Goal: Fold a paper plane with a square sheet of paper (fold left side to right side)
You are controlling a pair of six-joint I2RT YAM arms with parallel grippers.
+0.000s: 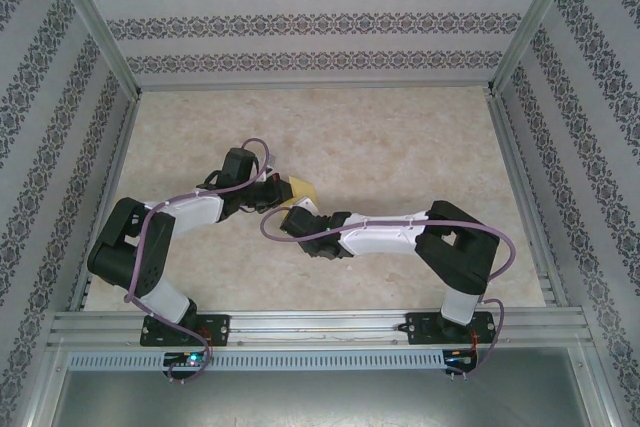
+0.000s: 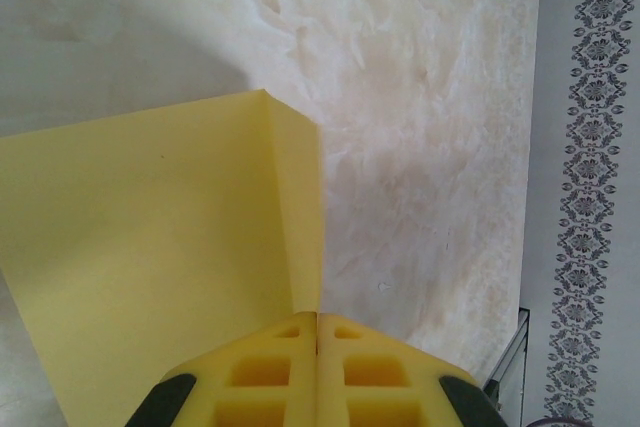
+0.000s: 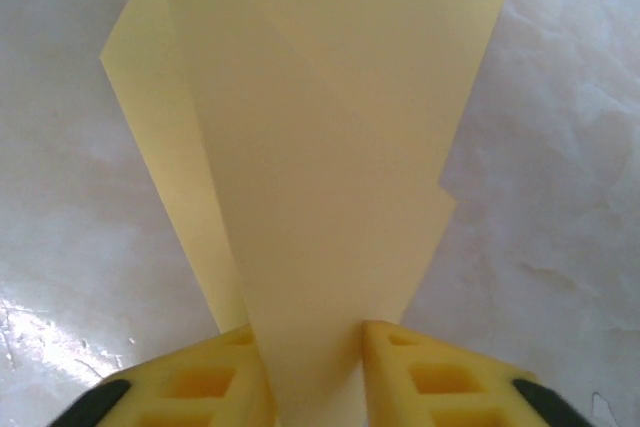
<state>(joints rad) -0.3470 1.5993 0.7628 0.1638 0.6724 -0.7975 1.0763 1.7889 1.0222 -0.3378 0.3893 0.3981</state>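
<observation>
Yellow square sheet of paper (image 2: pixel 150 247), beige table (image 2: pixel 420 97) beneath, left tool (image 2: pixel 317 322) clamped on paper, right tool (image 3: pixel 312 337) astride, grip unclear

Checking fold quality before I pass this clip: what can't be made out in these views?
Top external: yellow paper mostly covered by both arms; shape unreadable.
Left wrist: paper's left and lower parts run off frame or behind the left gripper.
Right wrist: paper's top cut off; unclear whether the right gripper pinches it.
</observation>
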